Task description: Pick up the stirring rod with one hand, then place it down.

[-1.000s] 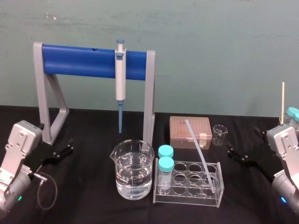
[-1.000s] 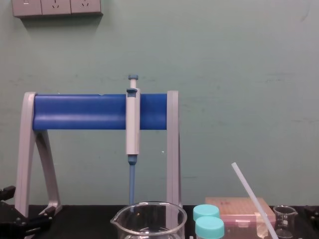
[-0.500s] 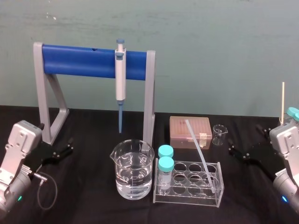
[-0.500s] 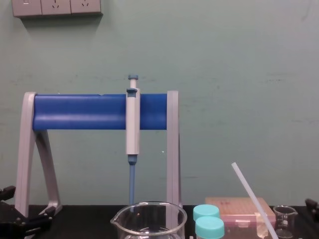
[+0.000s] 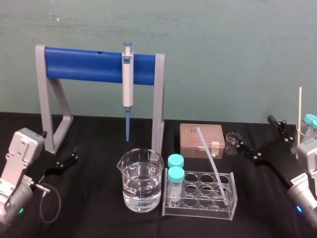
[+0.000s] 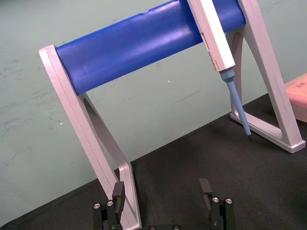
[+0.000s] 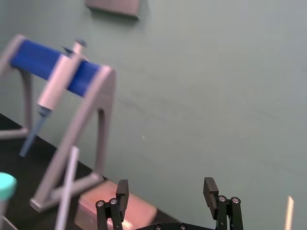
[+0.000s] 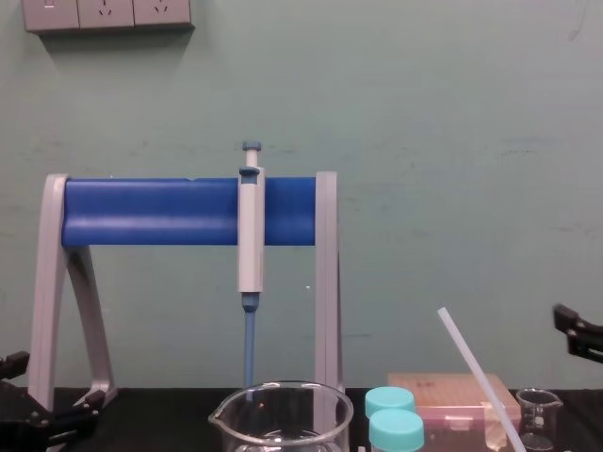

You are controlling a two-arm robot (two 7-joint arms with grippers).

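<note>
Evidently at the reaching step, the robot's right claw (image 5: 253, 128) hung above the black tabletop (image 5: 99, 139) on the right side, its fingers spread wide and holding nothing, with one fingertip just beside a small beaker (image 5: 231, 143). The stirring rod (image 5: 210, 158) stood ungrasped in a clear rack (image 5: 198, 212) near the middle. Its foot sat in a hole at the rack's right end, and its length slanted up and back across the front of a pink box (image 5: 190, 141). The left claw (image 5: 69, 158) sat low at the left, near the foot of a grey stand (image 5: 84, 65) with a blue bar. It was likewise open and empty, apparently parked. The pick-up had not yet begun. The next move looked to call for the right claw to travel left to the bare upper length of the rod and straddle it. It would then close and draw the rod out along its slant, so that neither the rack nor the two teal-capped tubes (image 5: 175, 176) at its left end were upset. The dark, plain tabletop also carried a large beaker (image 5: 140, 183) of clear liquid, with a pipette (image 5: 128, 79) hanging from the stand behind it. A pale green wall (image 5: 223, 49) closed off the room, with sockets (image 8: 108, 14) mounted high up.
</note>
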